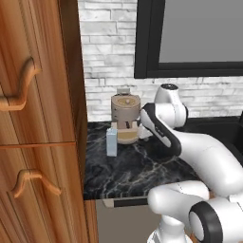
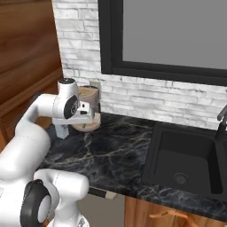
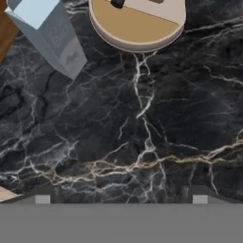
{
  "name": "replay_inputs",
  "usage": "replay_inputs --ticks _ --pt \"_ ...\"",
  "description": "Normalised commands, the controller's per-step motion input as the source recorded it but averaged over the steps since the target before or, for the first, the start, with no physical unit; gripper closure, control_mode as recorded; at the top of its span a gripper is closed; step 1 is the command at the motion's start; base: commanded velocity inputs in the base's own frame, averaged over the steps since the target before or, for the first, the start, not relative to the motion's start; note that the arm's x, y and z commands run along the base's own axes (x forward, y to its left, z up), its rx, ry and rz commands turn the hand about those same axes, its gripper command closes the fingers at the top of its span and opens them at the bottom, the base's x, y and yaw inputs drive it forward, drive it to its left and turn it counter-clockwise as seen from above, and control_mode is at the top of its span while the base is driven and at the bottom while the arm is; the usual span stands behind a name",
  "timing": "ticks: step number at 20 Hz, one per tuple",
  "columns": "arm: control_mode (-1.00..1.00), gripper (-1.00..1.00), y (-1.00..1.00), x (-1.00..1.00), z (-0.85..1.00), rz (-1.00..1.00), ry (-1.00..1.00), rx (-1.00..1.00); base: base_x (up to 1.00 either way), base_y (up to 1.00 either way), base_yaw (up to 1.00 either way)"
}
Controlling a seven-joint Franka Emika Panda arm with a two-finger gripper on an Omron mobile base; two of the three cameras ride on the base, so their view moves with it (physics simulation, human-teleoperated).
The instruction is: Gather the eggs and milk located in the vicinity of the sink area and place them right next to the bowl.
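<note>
The milk (image 1: 112, 141) is a pale blue-grey carton standing on the dark marble counter (image 1: 137, 171), just left of a tan coffee machine (image 1: 126, 118). In the hand view the milk (image 3: 47, 33) sits at the upper left and my gripper (image 3: 121, 195) hovers over bare marble, apart from the carton. Its fingertips (image 3: 42, 197) stand wide apart, open, with nothing between them. In the right base view my arm partly covers the milk (image 2: 62, 131). The black sink (image 2: 186, 155) lies to the right. The eggs and the bowl are out of view.
A tall wooden cabinet (image 1: 33, 118) walls off the counter's left end, close to the milk. The coffee machine's round base (image 3: 137, 23) is just ahead of the hand. A brick wall and a dark-framed window (image 2: 177, 35) back the counter. A dark faucet (image 2: 221, 119) rises by the sink.
</note>
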Motion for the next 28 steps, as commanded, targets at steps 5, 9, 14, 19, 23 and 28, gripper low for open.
replay_inputs --ticks 5,9,14,19,23,28 --pt "-1.00 -1.00 1.00 -0.03 0.73 -0.02 0.11 0.03 0.00 0.00 0.00" --pt "-1.00 -1.00 0.46 0.00 0.39 -0.08 0.20 0.00 0.00 0.00 0.00" --pt "-1.00 -1.00 0.10 0.37 -0.01 -0.11 0.04 0.01 0.00 0.00 0.00" --pt "-1.00 -1.00 0.24 0.30 -0.12 -0.14 -0.14 0.02 0.00 0.00 0.00" --pt "-1.00 -1.00 0.16 0.08 -0.15 -0.11 -0.22 0.00 0.00 0.00 0.00" --pt "-1.00 -1.00 0.03 0.39 -0.16 -0.14 -0.07 0.00 0.00 0.00 0.00"
